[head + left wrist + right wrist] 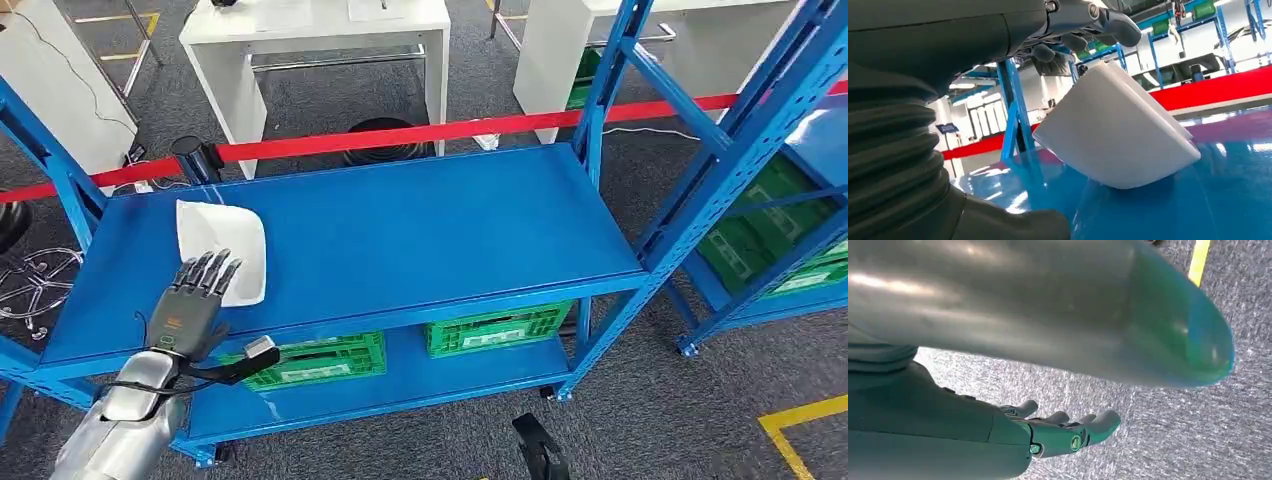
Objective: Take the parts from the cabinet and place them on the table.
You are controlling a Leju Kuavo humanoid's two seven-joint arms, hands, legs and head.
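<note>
Left hand (pixel 197 298) over blue shelf (pixel 420 230); grey carpet (pixel 650 410), red tape (pixel 450 131).

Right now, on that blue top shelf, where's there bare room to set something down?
Most of the top shelf is bare: everything from the white part across to the right-hand upright, back to the red tape. The one crowded spot is the near left corner, where the left hand reaches the white part.

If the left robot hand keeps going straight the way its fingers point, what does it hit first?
The white part on the blue shelf. The left robot hand has its fingertips over the part's near edge already; whether they touch is unclear.
</note>
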